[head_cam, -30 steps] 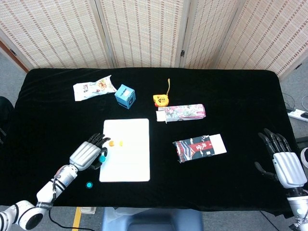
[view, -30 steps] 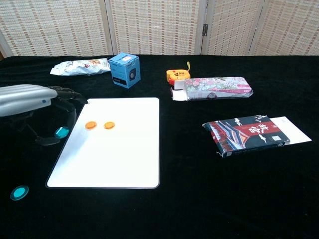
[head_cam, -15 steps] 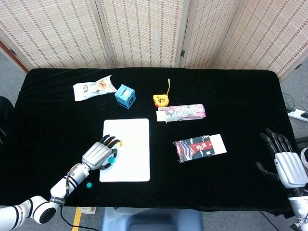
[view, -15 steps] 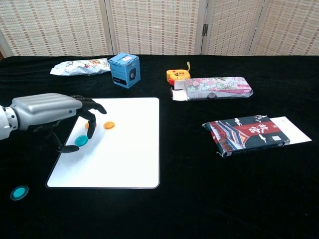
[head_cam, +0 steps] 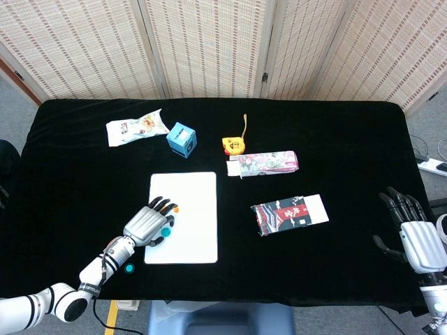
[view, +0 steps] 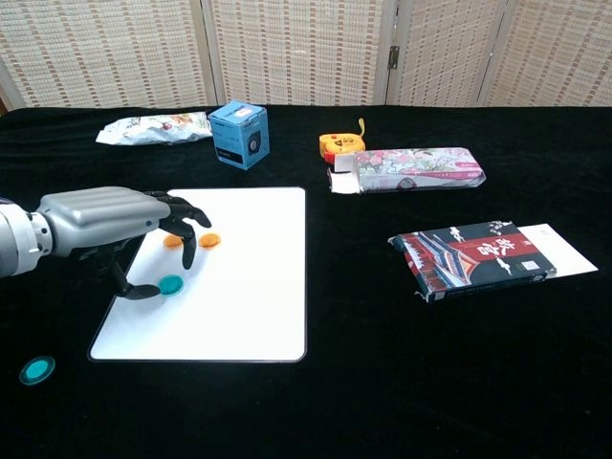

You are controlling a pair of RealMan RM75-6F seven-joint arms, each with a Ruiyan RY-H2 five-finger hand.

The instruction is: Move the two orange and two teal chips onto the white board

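Chips look thin, light, rigid and slick. Head view: left robot hand (head_cam: 149, 226) has set one teal chip (head_cam: 165, 232) on the white board (head_cam: 192, 216), lower left; right robot hand (head_cam: 417, 241) spread, holding nothing. Chest view: second teal chip (view: 37, 369) on the table (view: 402, 382), best pinched by its rim; orange chips (view: 208, 240) on the board.

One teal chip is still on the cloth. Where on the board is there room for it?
The white board's right half and near edge are bare. Its left side is crowded: two orange chips, a teal chip and the left hand.
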